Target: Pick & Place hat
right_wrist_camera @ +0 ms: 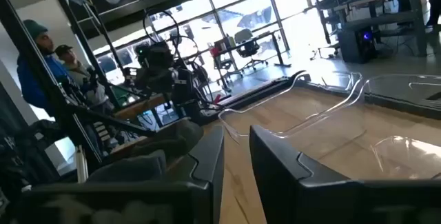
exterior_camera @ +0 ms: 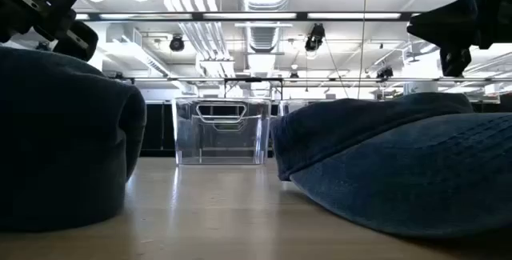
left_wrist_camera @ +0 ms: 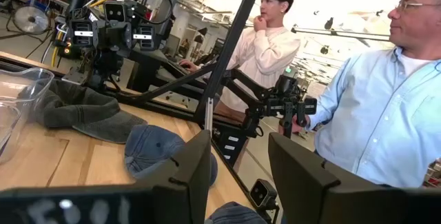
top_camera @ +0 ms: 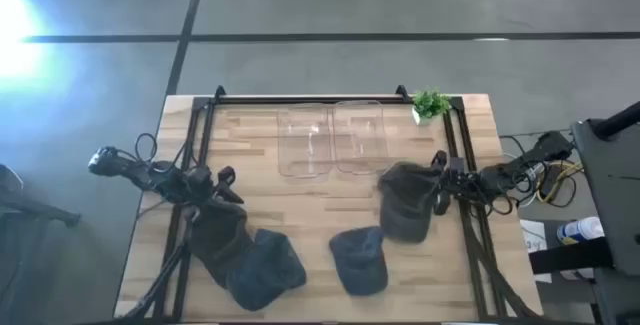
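Several hats lie flat on the wooden table. A dark grey hat is at the right. A blue denim cap sits near the middle of the near edge. Another blue cap overlaps a dark hat at the near left. My left gripper hovers open over the far end of the dark hat, raised clear in the low view. My right gripper hangs open with a narrow gap beside the grey hat's right edge, also raised. Nothing lies between either gripper's fingers.
Two clear plastic bins stand side by side at the far middle of the table, and a small green plant at the far right corner. Bare wood lies between the bins and the hats. People stand beyond the table's right side.
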Action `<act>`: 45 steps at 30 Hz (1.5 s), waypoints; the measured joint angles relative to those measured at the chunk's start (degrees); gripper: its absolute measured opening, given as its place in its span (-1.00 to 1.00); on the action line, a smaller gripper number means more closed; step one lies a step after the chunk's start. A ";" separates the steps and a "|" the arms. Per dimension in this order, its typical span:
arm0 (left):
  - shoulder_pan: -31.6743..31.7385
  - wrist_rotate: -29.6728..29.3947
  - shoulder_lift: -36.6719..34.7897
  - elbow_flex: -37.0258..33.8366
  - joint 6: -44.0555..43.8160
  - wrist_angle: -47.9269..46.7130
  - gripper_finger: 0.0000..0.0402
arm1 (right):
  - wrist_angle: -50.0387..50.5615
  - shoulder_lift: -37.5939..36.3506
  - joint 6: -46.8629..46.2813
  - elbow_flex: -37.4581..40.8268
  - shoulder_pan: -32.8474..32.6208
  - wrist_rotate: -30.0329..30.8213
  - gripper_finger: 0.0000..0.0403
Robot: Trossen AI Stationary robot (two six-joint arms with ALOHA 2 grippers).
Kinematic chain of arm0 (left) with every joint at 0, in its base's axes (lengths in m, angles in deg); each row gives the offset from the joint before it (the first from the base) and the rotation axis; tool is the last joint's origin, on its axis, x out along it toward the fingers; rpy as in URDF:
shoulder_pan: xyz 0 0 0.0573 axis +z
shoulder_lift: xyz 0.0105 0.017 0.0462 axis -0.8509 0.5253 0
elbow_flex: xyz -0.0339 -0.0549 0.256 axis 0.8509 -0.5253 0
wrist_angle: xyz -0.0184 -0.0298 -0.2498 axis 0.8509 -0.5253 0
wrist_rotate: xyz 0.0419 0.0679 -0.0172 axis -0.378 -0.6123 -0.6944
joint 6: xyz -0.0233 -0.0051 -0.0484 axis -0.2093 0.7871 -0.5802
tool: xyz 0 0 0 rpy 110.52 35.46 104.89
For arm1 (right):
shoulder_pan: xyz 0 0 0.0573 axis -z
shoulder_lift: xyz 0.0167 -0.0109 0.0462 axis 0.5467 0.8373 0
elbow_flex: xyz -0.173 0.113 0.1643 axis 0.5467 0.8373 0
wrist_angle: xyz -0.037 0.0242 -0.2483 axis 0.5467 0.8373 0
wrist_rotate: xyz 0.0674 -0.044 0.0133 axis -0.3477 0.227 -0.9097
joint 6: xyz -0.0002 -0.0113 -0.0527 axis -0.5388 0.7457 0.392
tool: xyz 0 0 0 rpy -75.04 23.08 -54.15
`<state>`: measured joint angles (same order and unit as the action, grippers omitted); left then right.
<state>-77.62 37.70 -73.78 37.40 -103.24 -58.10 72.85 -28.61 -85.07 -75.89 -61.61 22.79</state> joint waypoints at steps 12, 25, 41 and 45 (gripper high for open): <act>0.00 0.01 -0.02 0.01 0.00 0.00 -0.30 | -0.01 0.02 -0.71 0.00 -0.01 0.00 -0.66; 0.00 0.02 0.00 0.02 0.00 0.00 -0.30 | -4.42 0.02 -28.90 -0.01 0.02 13.59 -0.66; 0.00 0.02 0.00 0.02 0.00 0.02 -0.30 | 25.96 12.70 -51.21 -14.67 -0.15 -5.93 -0.62; -0.01 0.01 -0.02 0.00 0.00 0.00 -0.30 | 47.76 27.74 -53.58 -29.81 -0.15 -15.05 -0.62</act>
<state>-77.63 37.71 -73.80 37.40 -103.24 -58.10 120.61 -0.87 -138.66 -105.70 -61.77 7.74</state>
